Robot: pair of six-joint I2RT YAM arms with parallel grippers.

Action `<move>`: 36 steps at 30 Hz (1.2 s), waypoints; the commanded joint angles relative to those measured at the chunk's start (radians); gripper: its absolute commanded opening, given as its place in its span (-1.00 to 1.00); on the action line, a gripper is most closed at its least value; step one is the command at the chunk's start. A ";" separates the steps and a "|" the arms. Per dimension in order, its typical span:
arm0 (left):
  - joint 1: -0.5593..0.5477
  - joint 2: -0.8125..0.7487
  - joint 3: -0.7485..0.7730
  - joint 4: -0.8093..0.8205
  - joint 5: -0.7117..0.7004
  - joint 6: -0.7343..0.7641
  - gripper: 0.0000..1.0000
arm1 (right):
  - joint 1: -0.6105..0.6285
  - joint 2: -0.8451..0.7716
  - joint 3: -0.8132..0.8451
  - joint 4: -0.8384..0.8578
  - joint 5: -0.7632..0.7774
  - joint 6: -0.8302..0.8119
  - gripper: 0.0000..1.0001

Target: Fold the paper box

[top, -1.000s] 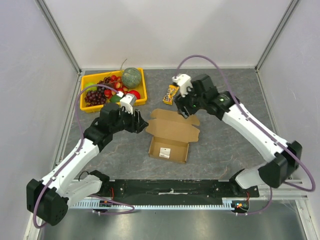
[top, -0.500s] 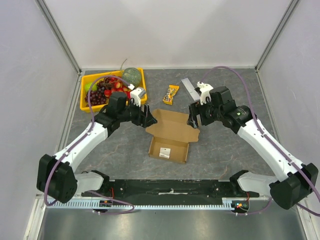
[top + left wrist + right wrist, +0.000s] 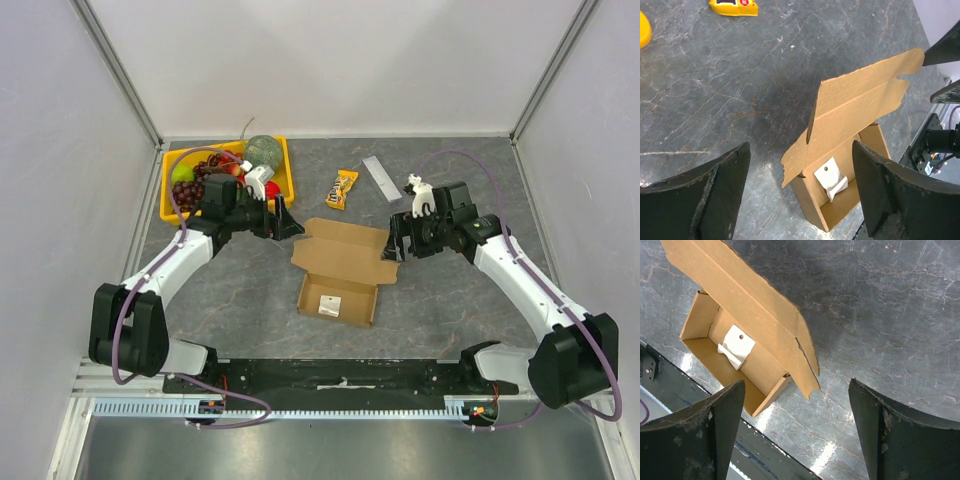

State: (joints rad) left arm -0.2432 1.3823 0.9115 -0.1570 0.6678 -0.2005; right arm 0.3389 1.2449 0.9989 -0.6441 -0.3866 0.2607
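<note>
A grey marbled table (image 3: 450,300) is enclosed by white walls. The paper box (image 3: 338,285) is set at its middle, tray formed, lid (image 3: 345,245) raised toward the far side. The left jaws and right jaws are spread and empty, one at each end of the lid, presumably for closing it. Bare table is left on both sides; a snack packet (image 3: 345,188) lies just beyond.
</note>
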 commanded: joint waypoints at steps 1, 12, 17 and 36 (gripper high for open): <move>0.005 0.012 0.007 0.102 0.079 -0.036 0.83 | -0.040 0.001 -0.037 0.083 -0.109 -0.006 0.84; 0.007 0.093 -0.003 0.143 0.078 -0.039 0.93 | -0.061 0.034 -0.080 0.167 -0.153 0.038 0.89; 0.007 0.106 -0.026 0.192 0.032 -0.031 0.93 | -0.061 0.033 -0.105 0.207 -0.166 0.046 0.89; 0.002 0.176 -0.083 0.361 0.144 -0.099 0.94 | -0.061 0.028 -0.170 0.264 -0.210 0.052 0.64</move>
State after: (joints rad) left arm -0.2417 1.5494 0.8318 0.1196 0.7647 -0.2630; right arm 0.2832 1.2896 0.8463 -0.4255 -0.5598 0.3065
